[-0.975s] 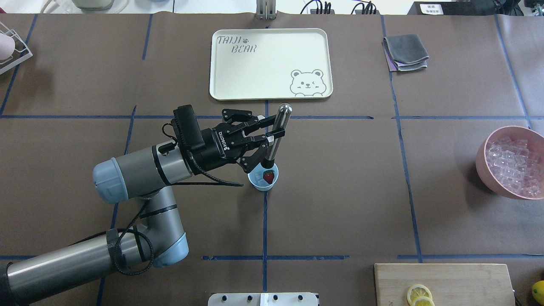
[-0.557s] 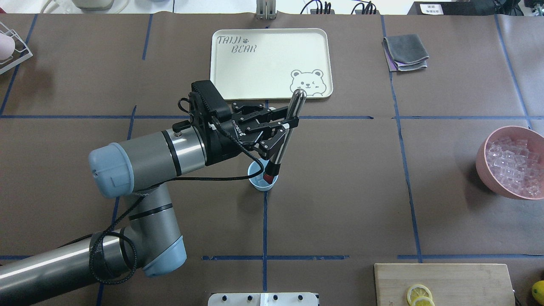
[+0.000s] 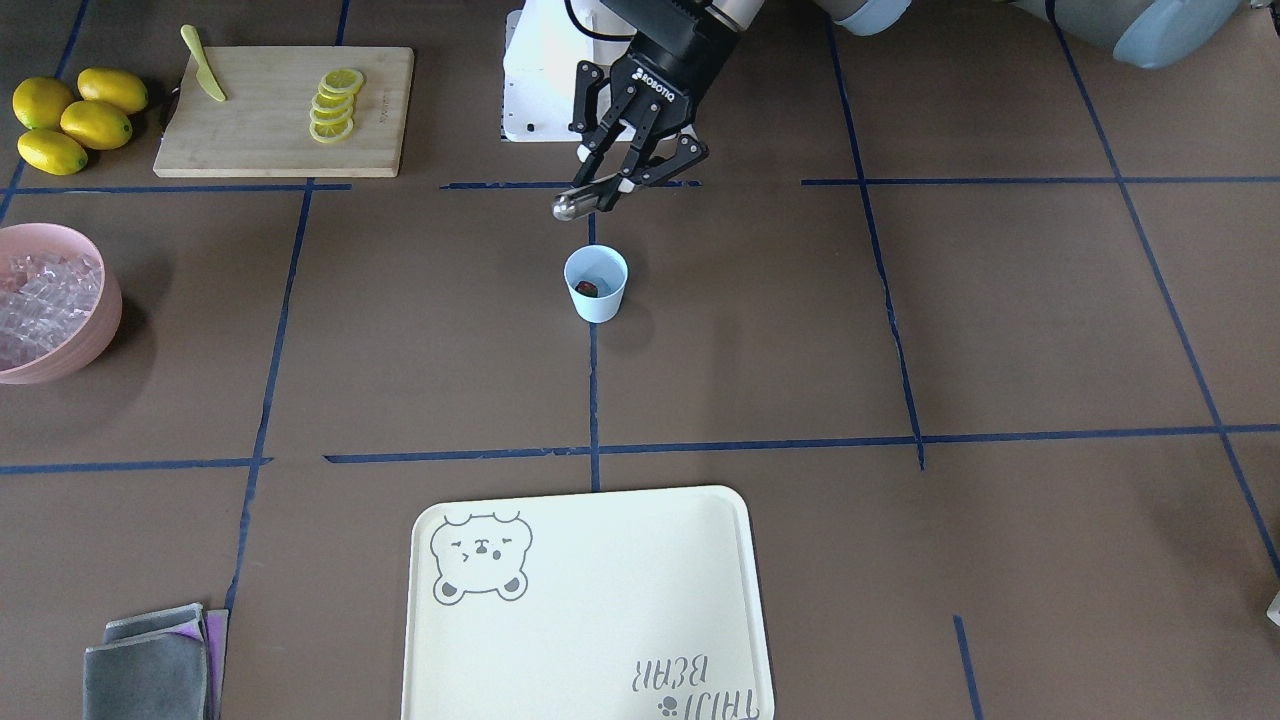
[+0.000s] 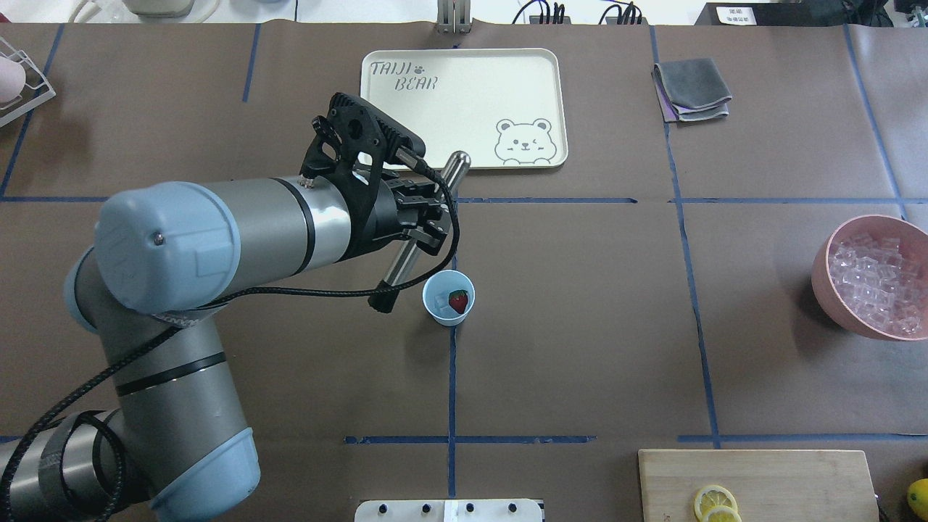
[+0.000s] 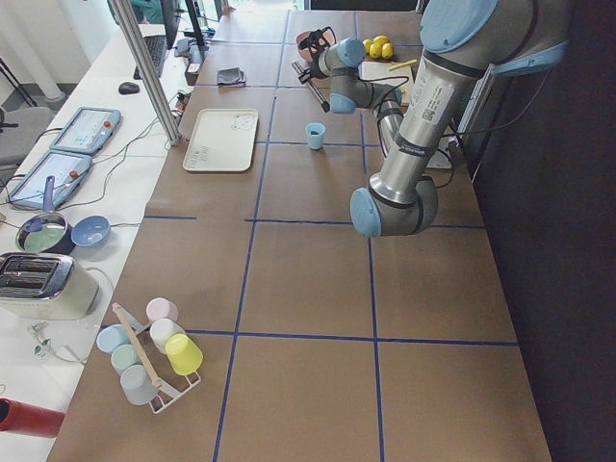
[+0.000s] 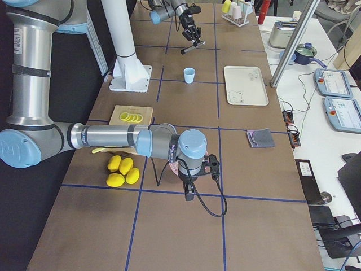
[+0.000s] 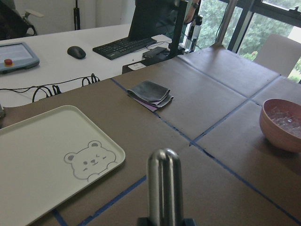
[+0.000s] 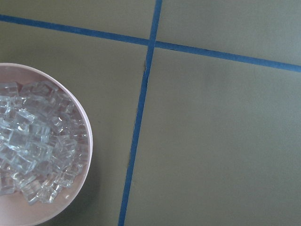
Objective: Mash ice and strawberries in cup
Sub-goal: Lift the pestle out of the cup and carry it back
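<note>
Brown-papered table point(image 4: 580, 362) bore the pale blue cup point(image 4: 449, 321), strawberry point(image 4: 458, 301) and ice point(image 4: 440, 299) inside, seemingly unmashed; left gripper point(image 4: 426, 223) clamped a steel muddler point(image 4: 401, 264) tilted clear of the rim, so mashing next required its tip over the mouth, pressed down; fingers of right gripper point(image 6: 190, 189) were wide open, holding nothing.

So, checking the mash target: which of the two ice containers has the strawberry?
The small blue cup by the muddler: the red strawberry lies inside. The pink bowl, far off, holds only ice.
</note>
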You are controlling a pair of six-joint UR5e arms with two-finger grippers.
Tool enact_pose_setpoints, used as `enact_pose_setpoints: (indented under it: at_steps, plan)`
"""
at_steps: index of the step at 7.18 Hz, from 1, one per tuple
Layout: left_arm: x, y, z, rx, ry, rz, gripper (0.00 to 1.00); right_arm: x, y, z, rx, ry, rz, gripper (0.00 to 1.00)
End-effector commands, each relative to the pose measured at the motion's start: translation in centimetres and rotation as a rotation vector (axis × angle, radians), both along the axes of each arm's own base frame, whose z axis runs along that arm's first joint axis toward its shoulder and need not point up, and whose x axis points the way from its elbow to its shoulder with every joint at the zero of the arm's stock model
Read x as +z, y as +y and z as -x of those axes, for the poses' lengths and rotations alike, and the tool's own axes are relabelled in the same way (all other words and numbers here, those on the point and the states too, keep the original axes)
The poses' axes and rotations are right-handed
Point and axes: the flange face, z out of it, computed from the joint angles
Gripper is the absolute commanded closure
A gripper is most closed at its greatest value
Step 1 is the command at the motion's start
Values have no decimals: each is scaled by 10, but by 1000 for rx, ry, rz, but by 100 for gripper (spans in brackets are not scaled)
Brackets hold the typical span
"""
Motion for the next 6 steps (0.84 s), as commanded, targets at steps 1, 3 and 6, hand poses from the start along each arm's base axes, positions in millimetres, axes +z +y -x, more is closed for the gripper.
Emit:
enact_pose_setpoints:
  at_steps: [1,3,6]
  plan:
    - [37,-27,16,-22,-264,156,100,0,1,0,0,0,0,0]
    - [70,-72,67,49,-374,401,100,-1,1,0,0,0,-1,0]
    - [172,-159,161,-30,-439,732,100,0,1,0,0,0,0,0]
